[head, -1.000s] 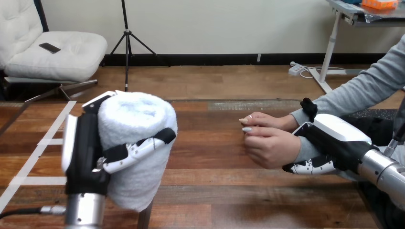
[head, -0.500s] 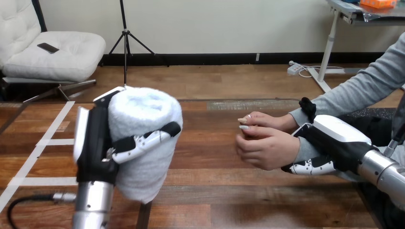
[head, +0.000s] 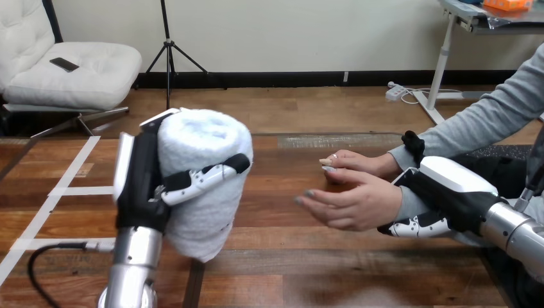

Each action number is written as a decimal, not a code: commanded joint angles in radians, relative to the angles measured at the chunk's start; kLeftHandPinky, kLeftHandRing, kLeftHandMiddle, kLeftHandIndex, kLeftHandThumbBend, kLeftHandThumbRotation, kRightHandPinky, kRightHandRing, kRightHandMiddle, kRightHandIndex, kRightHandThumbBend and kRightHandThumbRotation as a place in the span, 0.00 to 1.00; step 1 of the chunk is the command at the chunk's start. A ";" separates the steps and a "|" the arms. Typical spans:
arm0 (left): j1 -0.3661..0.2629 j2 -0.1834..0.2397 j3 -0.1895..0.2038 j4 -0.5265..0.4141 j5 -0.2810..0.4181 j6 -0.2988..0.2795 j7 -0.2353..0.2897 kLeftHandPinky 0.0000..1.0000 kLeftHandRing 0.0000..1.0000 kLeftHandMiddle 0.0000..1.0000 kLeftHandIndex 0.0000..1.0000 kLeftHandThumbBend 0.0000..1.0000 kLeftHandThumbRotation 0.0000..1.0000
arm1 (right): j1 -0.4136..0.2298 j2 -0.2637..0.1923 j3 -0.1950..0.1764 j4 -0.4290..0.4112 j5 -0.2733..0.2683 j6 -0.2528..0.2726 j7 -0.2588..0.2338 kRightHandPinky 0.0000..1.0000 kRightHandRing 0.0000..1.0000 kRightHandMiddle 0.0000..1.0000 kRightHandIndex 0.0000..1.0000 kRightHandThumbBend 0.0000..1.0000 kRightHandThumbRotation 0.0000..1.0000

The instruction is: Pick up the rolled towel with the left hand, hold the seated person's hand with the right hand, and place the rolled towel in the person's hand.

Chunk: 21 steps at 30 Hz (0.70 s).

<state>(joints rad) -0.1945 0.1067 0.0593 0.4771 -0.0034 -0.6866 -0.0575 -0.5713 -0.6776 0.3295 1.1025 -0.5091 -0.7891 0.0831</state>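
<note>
A white rolled towel stands upright in the air at the view's left, with my left hand shut round it from the left side. At the right, my right hand is wrapped round the person's wrist, fingers curled under it and thumb over it. The person's nearer hand is spread, fingers pointing left toward the towel, a short gap away from it. The person's other hand rests on the table behind it.
The wooden table runs across the view, with white tape lines on its left part. The person's grey sleeve comes in from the right edge.
My left hand has carried the towel to the right, toward the person. The person's nearer hand has uncurled from a loose fist into a spread hand. My right hand has stayed on the wrist.
</note>
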 commanded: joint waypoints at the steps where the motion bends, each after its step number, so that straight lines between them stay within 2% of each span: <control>1: -0.174 0.009 0.017 0.085 -0.033 -0.053 -0.023 0.28 0.33 0.38 0.39 0.67 0.00 | -0.033 0.014 -0.018 -0.052 0.023 -0.016 0.009 0.19 0.21 0.26 0.27 0.52 0.32; 14: -0.261 0.004 0.029 0.231 -0.042 -0.068 -0.035 0.28 0.32 0.37 0.39 0.68 0.00 | -0.036 0.018 -0.024 -0.054 0.033 -0.023 0.030 0.17 0.19 0.25 0.26 0.52 0.34; 21: -0.306 0.008 0.026 0.302 -0.022 -0.069 -0.013 0.27 0.32 0.38 0.40 0.66 0.00 | -0.038 0.017 -0.024 -0.063 0.029 -0.012 0.034 0.17 0.20 0.25 0.27 0.52 0.36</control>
<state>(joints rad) -0.3440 0.1063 0.0599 0.7288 -0.0238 -0.7048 -0.0881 -0.5713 -0.6776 0.3295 1.0970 -0.5091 -0.7888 0.1159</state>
